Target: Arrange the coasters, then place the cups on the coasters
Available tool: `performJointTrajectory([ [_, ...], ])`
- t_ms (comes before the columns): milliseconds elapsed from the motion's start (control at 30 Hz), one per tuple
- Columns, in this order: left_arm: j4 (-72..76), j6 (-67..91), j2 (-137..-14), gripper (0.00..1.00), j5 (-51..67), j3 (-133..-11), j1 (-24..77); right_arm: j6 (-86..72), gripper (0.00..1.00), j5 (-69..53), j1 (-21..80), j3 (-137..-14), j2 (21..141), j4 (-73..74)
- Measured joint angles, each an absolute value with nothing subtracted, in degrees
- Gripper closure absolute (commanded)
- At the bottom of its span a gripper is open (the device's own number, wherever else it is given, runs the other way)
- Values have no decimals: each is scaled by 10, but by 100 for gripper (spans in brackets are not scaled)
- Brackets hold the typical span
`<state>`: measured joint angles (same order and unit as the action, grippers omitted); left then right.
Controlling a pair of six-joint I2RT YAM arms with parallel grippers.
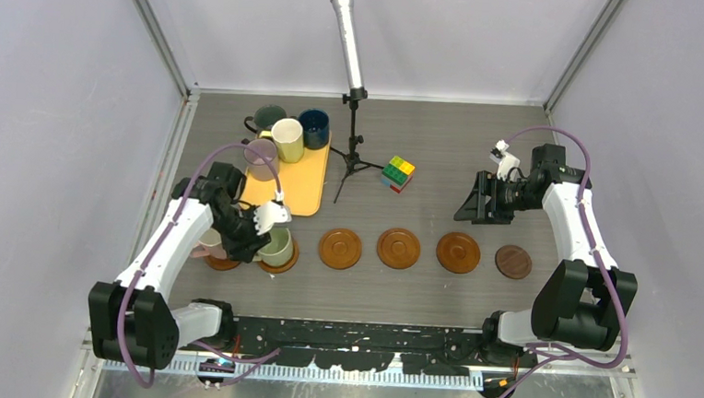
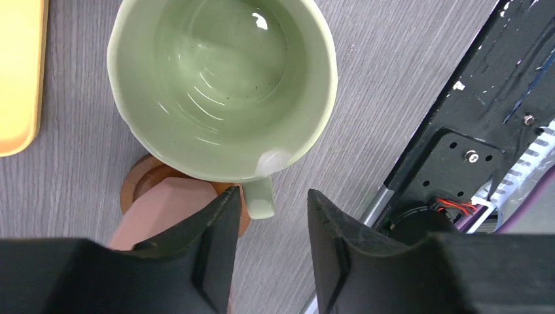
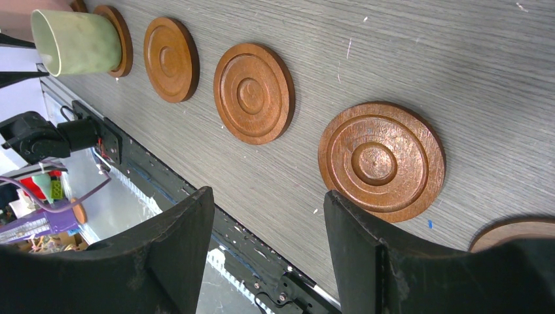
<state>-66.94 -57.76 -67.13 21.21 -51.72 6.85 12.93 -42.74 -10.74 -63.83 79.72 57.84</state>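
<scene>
Pale green mug point(image 2: 222, 85), empty, stands upright on a wooden coaster point(image 3: 122, 39).

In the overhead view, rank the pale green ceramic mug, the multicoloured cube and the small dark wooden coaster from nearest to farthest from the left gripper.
1. Pale green ceramic mug, directly in front of the left gripper.
2. Multicoloured cube, mid-table, towards the back.
3. Small dark wooden coaster, right end of the row.

The green mug point(image 2: 222, 91) is glossy glazed ceramic. The coasters point(image 3: 252, 93) are turned wood with ringed grooves and a soft sheen. The desk point(image 3: 458, 52) is matt grey woodgrain.
</scene>
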Motion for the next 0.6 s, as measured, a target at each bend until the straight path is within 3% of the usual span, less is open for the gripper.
performJointTrajectory([
  [167, -684, -566, -672, 32, 209, -552, 68, 129, 33, -427, -107, -639, 797, 578],
  [233, -693, -557, -681, 29, 211, -594, 64, 129, 33, -427, -107, -639, 797, 578],
  [600, -656, -505, -821, 27, 228, -842, 23, 129, 33, -427, -107, -638, 792, 578],
])
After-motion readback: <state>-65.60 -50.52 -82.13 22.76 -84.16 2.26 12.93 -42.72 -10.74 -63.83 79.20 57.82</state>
